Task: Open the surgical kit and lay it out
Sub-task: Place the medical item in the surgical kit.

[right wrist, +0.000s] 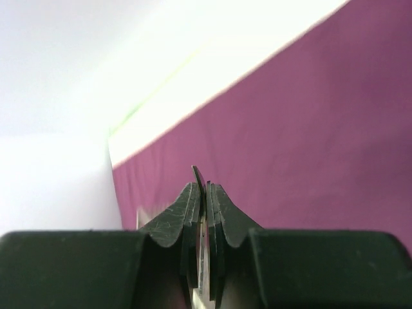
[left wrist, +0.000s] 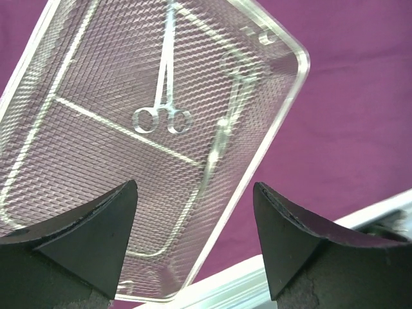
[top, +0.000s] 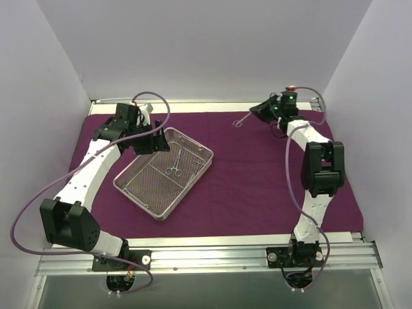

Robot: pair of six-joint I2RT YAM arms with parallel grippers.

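Laying out underway | cloth wrap (top: pixel 257 187) spread flat on surface | tray (top: pixel 143 188) on it, left of centre, two instruments (top: pixel 172 169) inside | right hand (top: pixel 255 116) clamped on lifted instrument (top: pixel 241 121) near cloth's far edge | left hand (left wrist: pixel 194 187) wide open, empty, over tray

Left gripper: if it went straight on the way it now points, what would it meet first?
Most likely the wire-mesh tray. The open left gripper points into the tray's near end, at bare mesh short of the ring-handled scissors. Depth is hard to judge from the wrist view.
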